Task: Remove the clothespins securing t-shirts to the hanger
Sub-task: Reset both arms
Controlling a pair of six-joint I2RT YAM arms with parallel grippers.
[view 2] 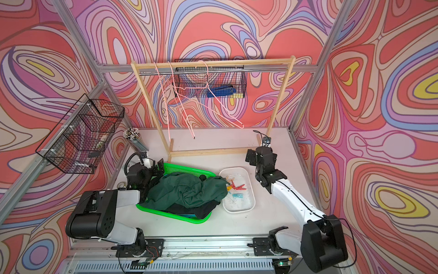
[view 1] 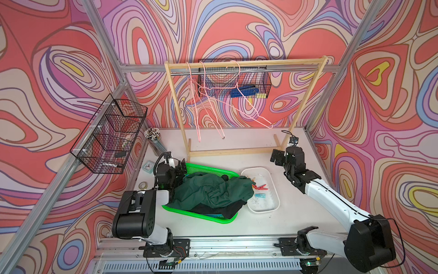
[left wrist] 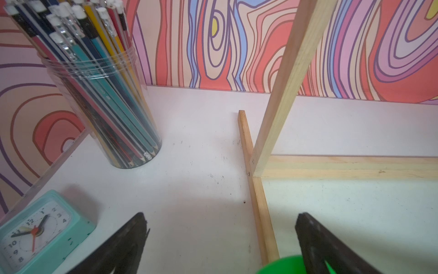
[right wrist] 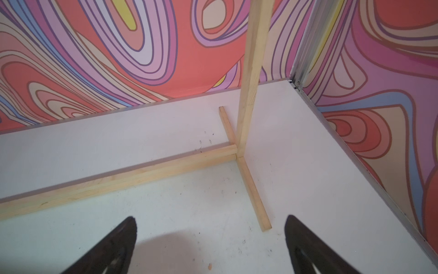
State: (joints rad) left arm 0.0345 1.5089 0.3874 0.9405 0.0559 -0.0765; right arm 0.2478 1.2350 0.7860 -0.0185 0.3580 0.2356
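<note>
Several pink wire hangers (view 1: 271, 125) hang bare on the wooden rack (view 1: 246, 62). In both top views the t-shirts lie heaped in a green basket (view 1: 206, 169): a dark green one (view 1: 213, 189) on top, a black one (view 1: 222, 210) under it, and a sliver of turquoise (view 1: 214, 215) below. Red (view 1: 260, 188), light blue (view 1: 260, 195) and yellow (view 2: 228, 188) clothespins lie in a white tray (view 1: 257, 169). My left gripper (view 1: 182, 165) (left wrist: 221, 217) is open over the basket's far left corner. My right gripper (view 1: 276, 156) (right wrist: 211, 219) is open near the rack's right foot, holding nothing.
A clear jar of pencils (left wrist: 102, 95), a mint alarm clock (left wrist: 35, 232) and a tape roll (view 1: 143, 185) stand at the table's left. Black wire baskets hang on the left wall (view 1: 111, 135) and the back wall (view 1: 234, 80). The rack's feet (right wrist: 251, 189) lie on the tabletop.
</note>
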